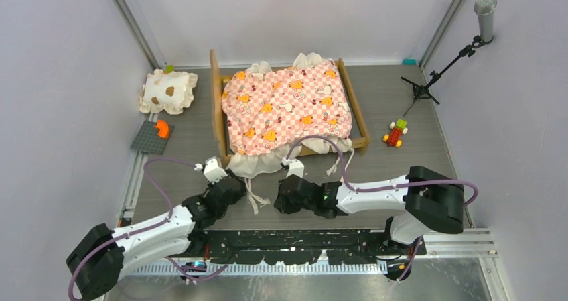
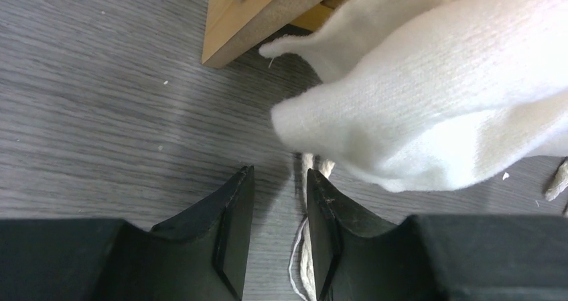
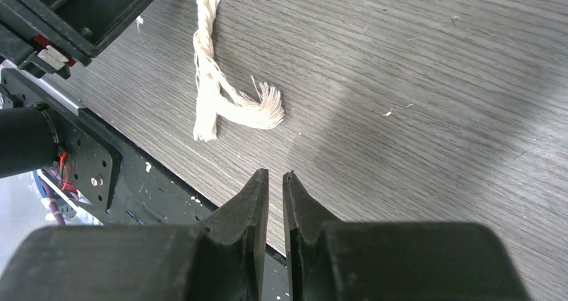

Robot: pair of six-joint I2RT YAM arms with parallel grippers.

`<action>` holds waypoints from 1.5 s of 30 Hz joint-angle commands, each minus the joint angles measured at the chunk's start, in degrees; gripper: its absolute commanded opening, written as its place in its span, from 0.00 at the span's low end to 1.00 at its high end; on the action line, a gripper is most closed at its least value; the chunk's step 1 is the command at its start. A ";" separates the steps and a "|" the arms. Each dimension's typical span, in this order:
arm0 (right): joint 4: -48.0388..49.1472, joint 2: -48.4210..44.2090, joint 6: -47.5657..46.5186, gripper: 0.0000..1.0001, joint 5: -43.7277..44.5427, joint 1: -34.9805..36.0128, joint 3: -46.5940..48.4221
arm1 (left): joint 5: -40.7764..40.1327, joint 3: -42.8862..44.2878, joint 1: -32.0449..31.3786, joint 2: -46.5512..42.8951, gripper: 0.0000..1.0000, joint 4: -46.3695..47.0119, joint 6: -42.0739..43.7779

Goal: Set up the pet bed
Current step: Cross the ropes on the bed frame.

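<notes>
Here's the pet bed (image 1: pixel 288 106), sitting mid-surface toward the back wall, headboard on the left. The pink checkered mattress lies in the frame, a bit rumpled. Its cream ruffle (image 2: pixel 435 93) spills over the near end and onto the grey surface (image 1: pixel 402 173).

Left gripper (image 2: pixel 278 180) is down at the near-left corner of the bed. Its jaws are narrow but parted, with bare surface showing between them. A thin cream cord (image 2: pixel 307 261) runs along the inside of one finger, and the other finger stands clear of it. The ruffle hangs just ahead of the tips, and the bed's wooden corner (image 2: pixel 241 26) sits just beyond.

Right gripper (image 3: pixel 273 177) hovers near the surface's front edge, a little short of the bed's near end. Its jaws are almost together, just a thin slit, with nothing between them. A frayed cord end (image 3: pixel 211 106) lies on the surface ahead of it, apart from the tips.

Off to the left, a spotted cream pillow (image 1: pixel 169 91) rests by the back corner. A grey baseplate (image 1: pixel 149 140) with an orange piece lies nearer. A small block toy (image 1: pixel 396 133) sits right of the bed.
</notes>
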 commanded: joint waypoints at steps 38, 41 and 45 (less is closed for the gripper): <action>-0.04 -7.54 1.06 0.19 3.29 0.43 -3.27 | 0.38 3.45 0.28 20.24 0.06 5.67 -1.91; -0.11 -6.83 0.58 0.19 3.17 0.47 -2.35 | -0.55 3.64 0.28 17.19 0.04 0.45 -1.84; -0.08 -5.26 -0.02 0.19 2.47 0.45 -0.57 | -1.61 3.35 0.29 11.52 0.03 -4.93 -1.74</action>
